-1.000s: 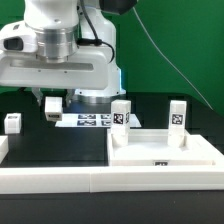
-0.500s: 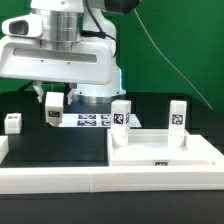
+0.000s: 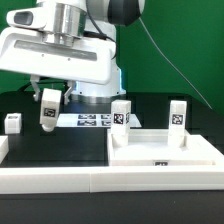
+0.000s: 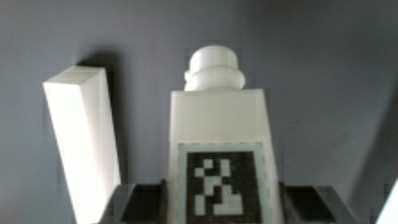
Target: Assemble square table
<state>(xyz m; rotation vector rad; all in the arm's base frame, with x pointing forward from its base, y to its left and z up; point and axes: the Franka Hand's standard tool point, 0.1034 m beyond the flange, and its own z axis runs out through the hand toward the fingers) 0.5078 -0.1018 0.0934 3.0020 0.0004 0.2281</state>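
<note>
Claw (image 3: 47,97): closed on a leg (image 3: 47,113), left of centre.
Leg: now tilted, a little more left than before.
Slab (image 3: 165,152): lower right, unmoved.

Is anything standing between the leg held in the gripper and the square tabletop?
Only the flat marker board lies between the held leg and the tabletop. An upright leg stands at the tabletop's corner on that side.

There are 4 block legs (image 3: 121,114), 1 square tabletop slab (image 3: 140,152) and 1 marker board (image 3: 90,120).
</note>
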